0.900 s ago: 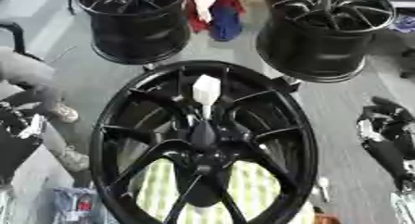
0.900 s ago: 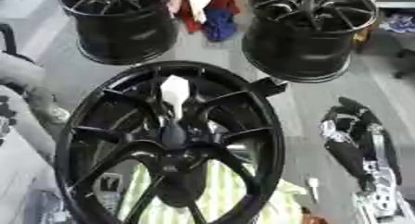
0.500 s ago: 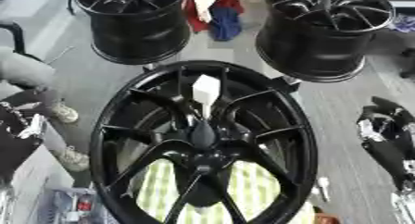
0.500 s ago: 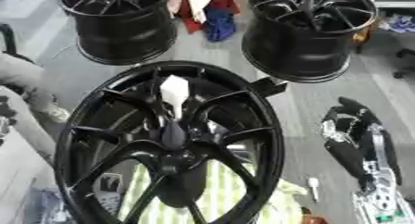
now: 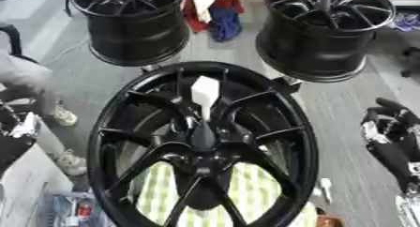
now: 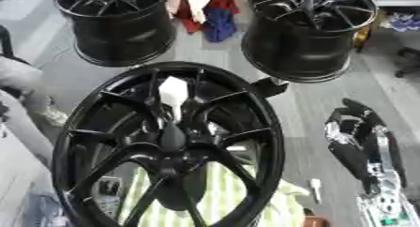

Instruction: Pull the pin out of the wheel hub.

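Meanwhile nothing has changed over the last second: the pin (image 5: 203, 92), white-topped, stands as before in the wheel hub (image 5: 202, 148) at frame centre. The right hand (image 6: 354, 127) waits at the right edge, the left hand (image 5: 18, 127) at the left edge; whether their fingers are apart, I cannot tell. Judging by this, the pull has not begun.

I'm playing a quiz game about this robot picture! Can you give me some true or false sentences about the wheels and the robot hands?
1. The big black spoked wheel has a white-topped pin standing in its middle. True.
2. The right robot hand is gripping the pin. False: it sits off to the right, apart from the wheel.
3. Two more black wheel rims stand behind. True.
4. The pin is lying on the floor. False: it is upright in the hub.
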{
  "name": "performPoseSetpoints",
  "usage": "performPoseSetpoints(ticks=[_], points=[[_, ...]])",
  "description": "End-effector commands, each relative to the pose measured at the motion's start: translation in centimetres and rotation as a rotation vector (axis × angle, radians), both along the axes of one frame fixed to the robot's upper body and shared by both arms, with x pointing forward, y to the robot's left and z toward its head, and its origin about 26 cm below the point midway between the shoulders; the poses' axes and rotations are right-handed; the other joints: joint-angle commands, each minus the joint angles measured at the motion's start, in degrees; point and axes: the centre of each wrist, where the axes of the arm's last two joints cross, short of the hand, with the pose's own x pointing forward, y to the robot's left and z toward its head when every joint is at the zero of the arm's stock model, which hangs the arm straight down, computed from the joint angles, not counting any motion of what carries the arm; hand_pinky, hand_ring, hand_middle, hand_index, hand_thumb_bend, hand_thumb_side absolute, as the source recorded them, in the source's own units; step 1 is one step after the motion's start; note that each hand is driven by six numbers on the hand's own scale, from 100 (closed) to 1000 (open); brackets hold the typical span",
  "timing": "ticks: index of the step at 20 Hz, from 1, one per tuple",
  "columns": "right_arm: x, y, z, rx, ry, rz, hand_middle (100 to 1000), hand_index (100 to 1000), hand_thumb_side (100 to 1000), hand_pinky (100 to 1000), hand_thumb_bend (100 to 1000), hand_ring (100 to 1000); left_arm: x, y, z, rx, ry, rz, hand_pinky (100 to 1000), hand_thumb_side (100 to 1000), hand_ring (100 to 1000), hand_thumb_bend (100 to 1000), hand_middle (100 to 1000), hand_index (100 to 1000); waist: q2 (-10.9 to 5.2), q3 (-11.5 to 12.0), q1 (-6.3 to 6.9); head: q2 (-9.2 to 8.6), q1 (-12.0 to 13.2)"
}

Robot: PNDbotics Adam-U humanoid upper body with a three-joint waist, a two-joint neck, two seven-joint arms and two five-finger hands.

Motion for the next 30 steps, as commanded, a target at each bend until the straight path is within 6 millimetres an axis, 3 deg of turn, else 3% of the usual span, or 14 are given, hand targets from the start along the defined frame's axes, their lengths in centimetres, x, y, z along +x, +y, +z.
performPoseSetpoints(ticks=[1, 8, 14, 22, 30], points=[[0.2, -0.2, 0.6, -0.023, -0.016, 0.011, 659, 804, 254, 688, 100, 594, -0.2, 1.3, 5.3, 0.190, -0.107, -0.076, 657, 335, 652, 231, 719, 820, -0.33, -0.4, 0.34, -0.49, -0.1], [0.4, -0.1, 0.7, -0.036, -0.014, 0.034, 659, 804, 255, 688, 100, 594, 0.1, 1.3, 13.5, 0.671, -0.140, -0.370, 710, 380, 688, 247, 749, 845, -0.22, -2.7, 1.35, -0.54, 0.4], [0.5, -0.1, 0.8, -0.055, -0.009, 0.057, 659, 804, 254, 688, 100, 594, 1.4, -1.0, 17.0, 1.021, -0.020, -0.689, 754, 355, 726, 286, 777, 862, -0.51, -4.9, 2.40, -0.31, 1.5], [0.4, -0.2, 0.8, -0.069, 0.000, 0.072, 658, 804, 254, 688, 100, 593, 5.1, -4.8, 18.2, 1.283, 0.095, -0.893, 797, 341, 768, 342, 823, 882, -1.00, -6.9, 2.89, 0.02, 2.2], [0.6, 0.2, 0.8, -0.068, 0.002, 0.105, 658, 804, 255, 688, 100, 593, 9.8, -7.6, 16.2, 1.439, 0.099, -0.840, 839, 332, 806, 468, 870, 906, -0.85, -8.8, 2.88, -0.07, 4.0]])
